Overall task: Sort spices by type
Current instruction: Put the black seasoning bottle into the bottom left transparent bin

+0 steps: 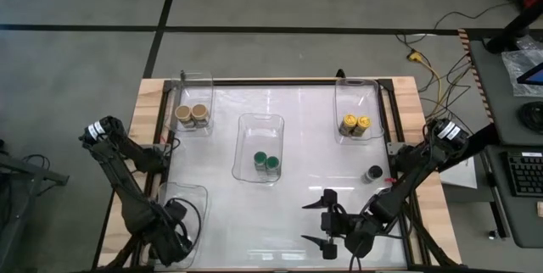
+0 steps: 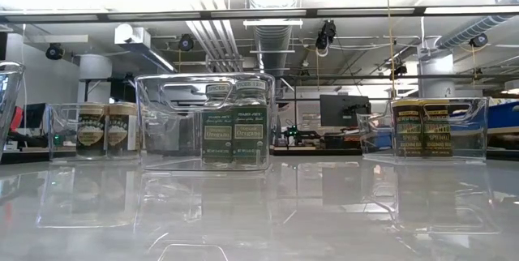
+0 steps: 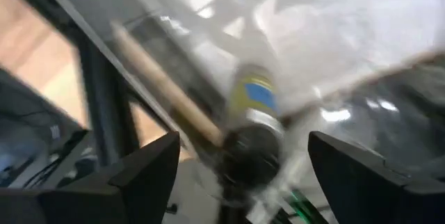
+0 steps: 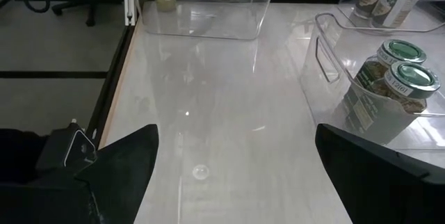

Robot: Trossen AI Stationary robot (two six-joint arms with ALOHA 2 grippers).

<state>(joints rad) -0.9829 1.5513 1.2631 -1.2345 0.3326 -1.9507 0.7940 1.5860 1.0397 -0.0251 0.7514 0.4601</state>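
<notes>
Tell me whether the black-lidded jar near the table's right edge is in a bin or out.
Out. The high view shows the black-lidded jar standing on bare table, below the bin with the yellow-lidded jars and apart from it.

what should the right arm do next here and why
Probably swing the right end effector, which is open over bare table, toward the lone black-lidded jar standing near the table's right edge. The green pair, yellow pair and tan pair each sit together in clear bins, so that jar looks like the only one out in the open.
</notes>
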